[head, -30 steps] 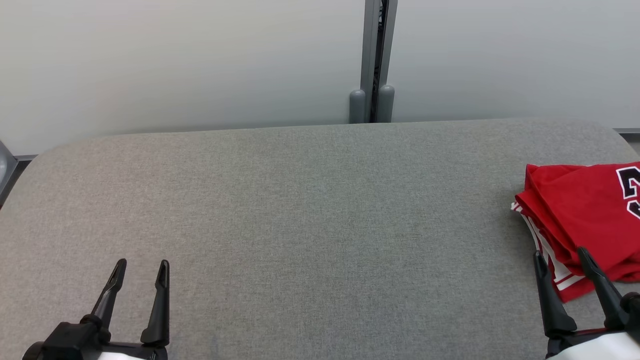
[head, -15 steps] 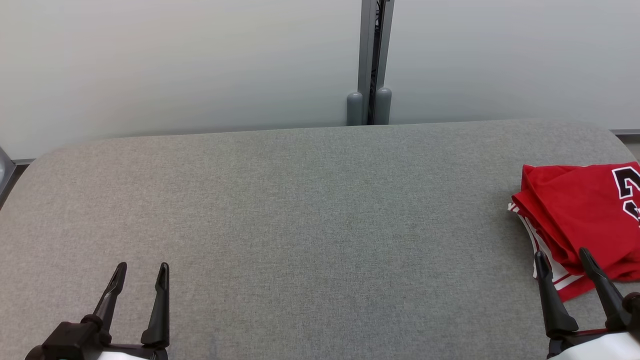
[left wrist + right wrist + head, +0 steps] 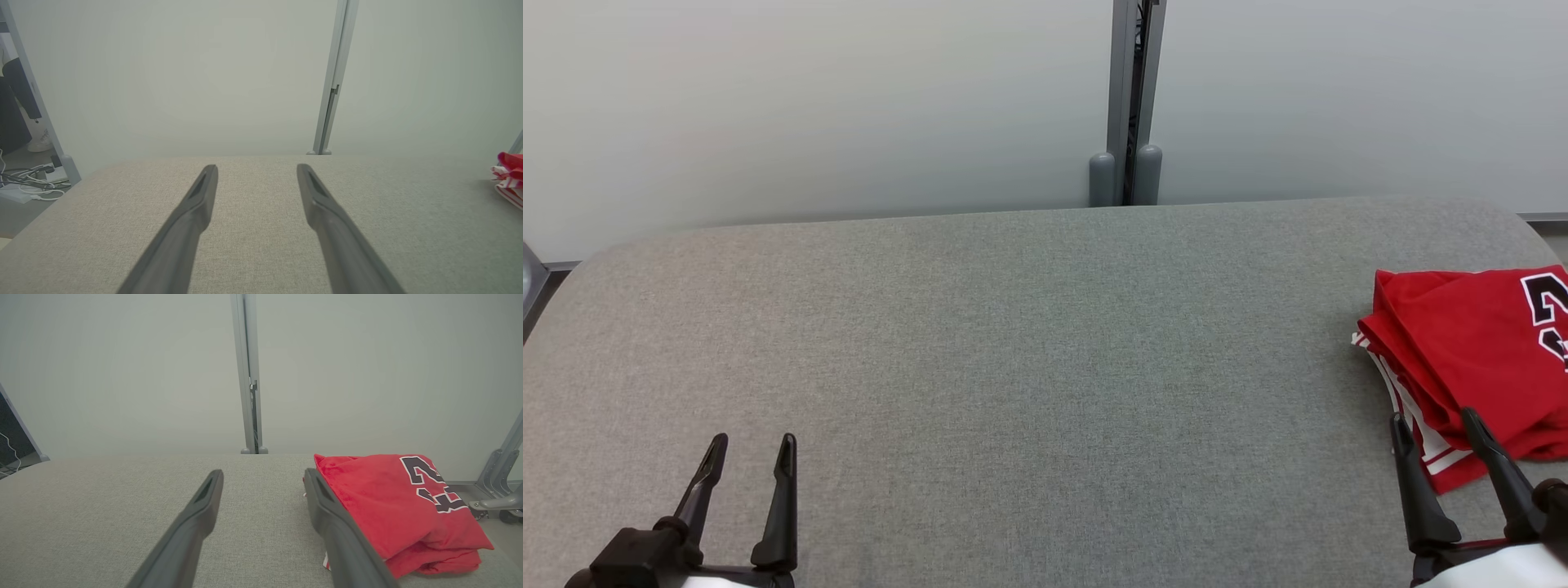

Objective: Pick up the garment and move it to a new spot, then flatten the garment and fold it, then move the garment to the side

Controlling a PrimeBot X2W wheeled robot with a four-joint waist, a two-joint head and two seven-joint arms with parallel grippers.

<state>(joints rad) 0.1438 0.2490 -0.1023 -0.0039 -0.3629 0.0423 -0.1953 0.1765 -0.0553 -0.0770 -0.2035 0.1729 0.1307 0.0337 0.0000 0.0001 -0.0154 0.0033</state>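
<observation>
The garment [image 3: 1478, 359] is a red jersey with white stripes and black numbers, folded into a thick stack at the right side of the grey table [image 3: 1029, 351]. My right gripper [image 3: 1436, 426] hovers open at the stack's near left corner, nothing between its fingers. In the right wrist view the garment [image 3: 392, 506] lies just right of the right gripper [image 3: 263, 475]. My left gripper [image 3: 751, 446] stands open over bare table at the lower left, far from the cloth. From the left wrist view, the left gripper [image 3: 256, 170] is open, and the garment [image 3: 508, 175] peeks in at the right edge.
A pale wall with a grey vertical post [image 3: 1129, 98] stands behind the table. Cables [image 3: 28, 179] lie on the floor past the table's left end. A grey metal frame leg [image 3: 496, 473] stands beyond the right end. The table's rounded right corner [image 3: 1515, 220] is close to the garment.
Both grippers have stayed where they were. The camera shifted a little to the right early on. The garment lies as before.
</observation>
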